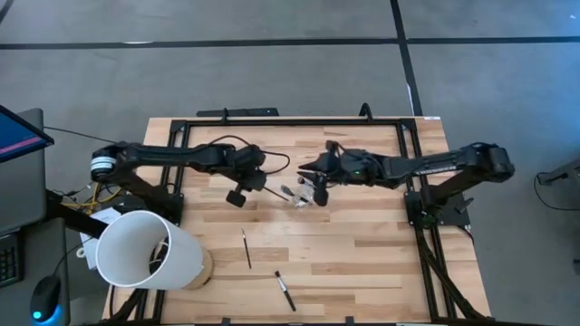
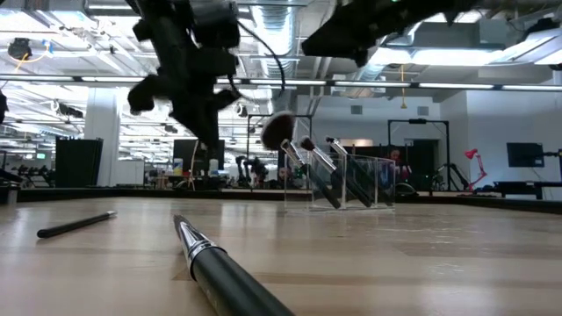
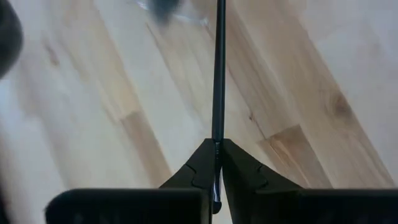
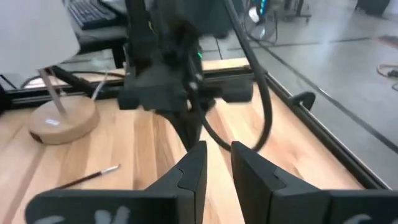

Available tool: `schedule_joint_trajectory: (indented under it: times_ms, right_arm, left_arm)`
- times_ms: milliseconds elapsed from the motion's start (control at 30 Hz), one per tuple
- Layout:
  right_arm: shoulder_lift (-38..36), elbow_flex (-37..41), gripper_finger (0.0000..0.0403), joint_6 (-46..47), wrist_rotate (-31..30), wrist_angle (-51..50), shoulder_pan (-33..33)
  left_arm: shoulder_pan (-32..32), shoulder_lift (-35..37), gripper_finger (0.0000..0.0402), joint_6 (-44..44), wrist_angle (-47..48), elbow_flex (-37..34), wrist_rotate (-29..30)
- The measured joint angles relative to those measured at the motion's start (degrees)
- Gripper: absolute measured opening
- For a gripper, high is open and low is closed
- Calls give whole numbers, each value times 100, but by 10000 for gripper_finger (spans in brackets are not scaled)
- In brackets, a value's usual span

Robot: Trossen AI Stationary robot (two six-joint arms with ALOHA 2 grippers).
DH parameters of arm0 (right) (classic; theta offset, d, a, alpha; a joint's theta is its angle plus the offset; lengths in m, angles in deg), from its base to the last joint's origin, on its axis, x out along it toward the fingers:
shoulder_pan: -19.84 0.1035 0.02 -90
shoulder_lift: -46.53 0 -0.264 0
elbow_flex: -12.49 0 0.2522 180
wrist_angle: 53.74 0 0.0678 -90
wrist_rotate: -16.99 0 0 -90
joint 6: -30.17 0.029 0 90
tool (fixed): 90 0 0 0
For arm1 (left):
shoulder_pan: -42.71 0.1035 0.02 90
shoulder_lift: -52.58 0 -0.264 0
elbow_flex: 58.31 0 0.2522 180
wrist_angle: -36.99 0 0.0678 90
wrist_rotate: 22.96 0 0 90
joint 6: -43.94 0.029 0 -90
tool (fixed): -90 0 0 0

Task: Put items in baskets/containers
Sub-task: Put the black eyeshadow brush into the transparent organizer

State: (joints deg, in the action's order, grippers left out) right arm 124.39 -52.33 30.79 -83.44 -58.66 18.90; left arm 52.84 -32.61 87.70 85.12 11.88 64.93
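Note:
My left gripper [image 1: 265, 181] hangs above the table's middle, shut on a thin dark stick [image 3: 217, 68] whose far end points toward the clear box [image 1: 304, 193]. The clear box [image 2: 351, 180] stands on the table. Several brushes lean in it, fluffy tips [image 2: 279, 130] up. My right gripper [image 1: 313, 172] hovers open just beyond the box, and its fingers [image 4: 198, 163] face the left arm. A thin stick [image 1: 246, 247] and a brush [image 1: 285, 290] lie flat on the near part of the table. My left gripper pinches the thin dark stick between its two fingers [image 3: 202, 165], near one end [image 3: 217, 149]. The stick runs along the fingers and juts straight out past their tips. It is lifted clear of the table.
A large white cylinder [image 1: 145, 249] on a round wooden base stands at the near left corner. A black frame [image 1: 290, 122] runs along the table's far and right sides. Bare wood lies between the box and the two loose items [image 2: 219, 268].

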Motion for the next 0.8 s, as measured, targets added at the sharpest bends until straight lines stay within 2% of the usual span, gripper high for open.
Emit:
schedule_joint_trajectory:
  times_ms: [167, 300, 533, 667, 800]
  right_arm:
    - [664, -918, 66, 88, -3, -734, 77]
    - [1087, -1376, 66, 180, 19, -862, 194]
    - [1331, -1531, 66, 976, 593, -897, 2]
    - [1334, -1520, 66, 1014, 607, -717, -71]
    - [1405, -1524, 66, 1010, 828, -358, -66]
  left_arm:
    - [-165, 656, 20, 101, 57, 0, 389]
    - [-382, 1142, 19, 230, 105, 4, 656]
    - [-1086, 1663, 19, 1010, 140, 11, 1842]
    - [-1487, 1670, 18, 1459, 165, 9, 2609]
    - [-1823, 1631, 18, 1736, 151, 9, 2981]
